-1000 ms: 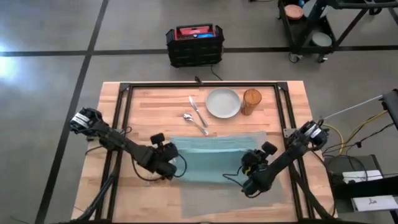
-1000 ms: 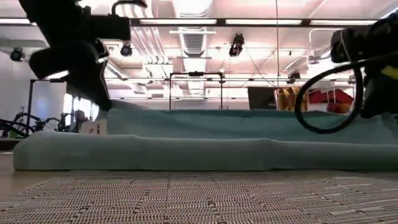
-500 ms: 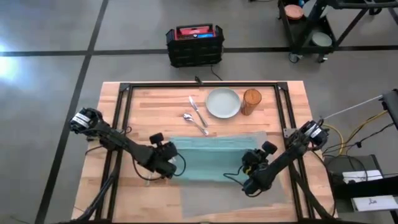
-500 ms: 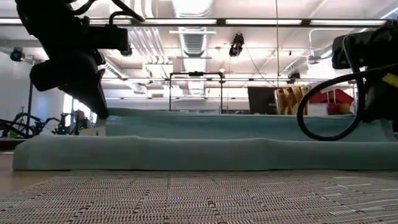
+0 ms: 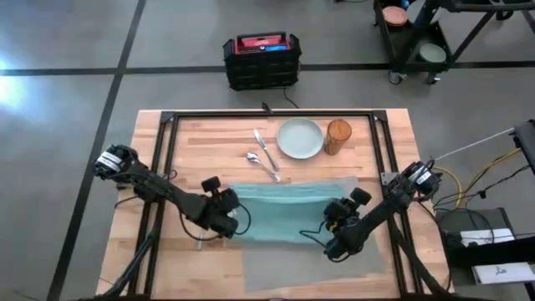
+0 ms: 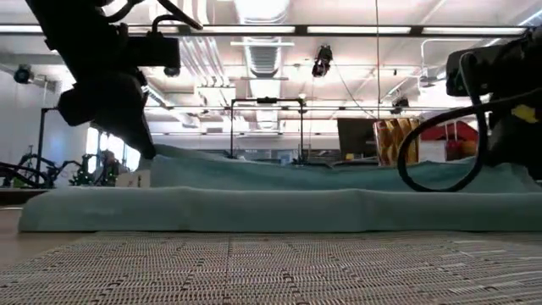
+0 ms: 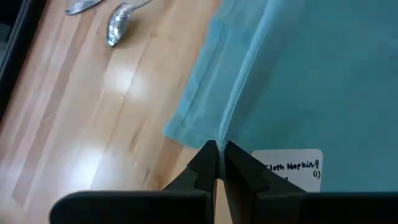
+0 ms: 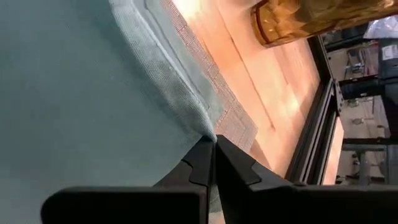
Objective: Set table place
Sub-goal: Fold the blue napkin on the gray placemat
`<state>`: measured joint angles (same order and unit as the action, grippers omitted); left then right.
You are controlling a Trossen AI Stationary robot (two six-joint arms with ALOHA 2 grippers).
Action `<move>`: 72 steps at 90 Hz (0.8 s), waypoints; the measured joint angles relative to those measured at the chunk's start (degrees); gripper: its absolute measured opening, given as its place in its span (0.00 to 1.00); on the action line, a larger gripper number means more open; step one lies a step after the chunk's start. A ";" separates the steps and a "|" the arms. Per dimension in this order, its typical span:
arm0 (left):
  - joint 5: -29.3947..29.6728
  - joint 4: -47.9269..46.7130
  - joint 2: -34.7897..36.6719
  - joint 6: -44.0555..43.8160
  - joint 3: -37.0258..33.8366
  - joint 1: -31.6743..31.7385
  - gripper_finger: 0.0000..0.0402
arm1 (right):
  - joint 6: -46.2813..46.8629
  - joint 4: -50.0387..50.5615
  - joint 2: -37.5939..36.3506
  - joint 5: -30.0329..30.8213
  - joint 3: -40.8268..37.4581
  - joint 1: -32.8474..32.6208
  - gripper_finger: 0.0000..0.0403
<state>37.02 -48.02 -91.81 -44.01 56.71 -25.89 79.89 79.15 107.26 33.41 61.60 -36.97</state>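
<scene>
- The left gripper [image 5: 230, 219] sits at the left end of the teal napkin [image 5: 284, 216]; its wrist view shows the fingertips [image 7: 208, 155] pressed together on a fold of the cloth's edge, just beside a white label [image 7: 292, 169] whose lower part is cut off.
- The napkin lies spread across the far part of the grey placemat [image 5: 313, 259], on the near half of the table [image 5: 201, 142]. From the low camera its front edge is a rolled fold [image 6: 271, 210] that hides the tabletop behind it.
- Beyond the napkin's far edge lie the spoon [image 5: 262, 165] and a second piece of silverware [image 5: 266, 150], too small from above to tell knife from fork; the plate [image 5: 300, 138] and amber glass [image 5: 338, 136] stand beside them, the two nearly touching.
- The right gripper [image 5: 333, 238] is at the napkin's right end, fingertips [image 8: 205, 152] closed on a pinch of cloth, with placemat weave [image 8: 233, 118] and the glass's base [image 8: 292, 22] beyond.
- On the floor past the table stands a black crate [image 5: 262, 60]; its contents are unclear.
</scene>
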 joint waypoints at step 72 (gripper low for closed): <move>-1.08 -1.34 -0.02 -1.44 -0.17 2.14 0.06 | 1.21 -0.01 0.00 -0.82 -0.02 3.00 0.01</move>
<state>35.94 -49.35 -91.83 -45.44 56.53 -23.75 81.10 79.14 107.26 32.59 61.58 -33.97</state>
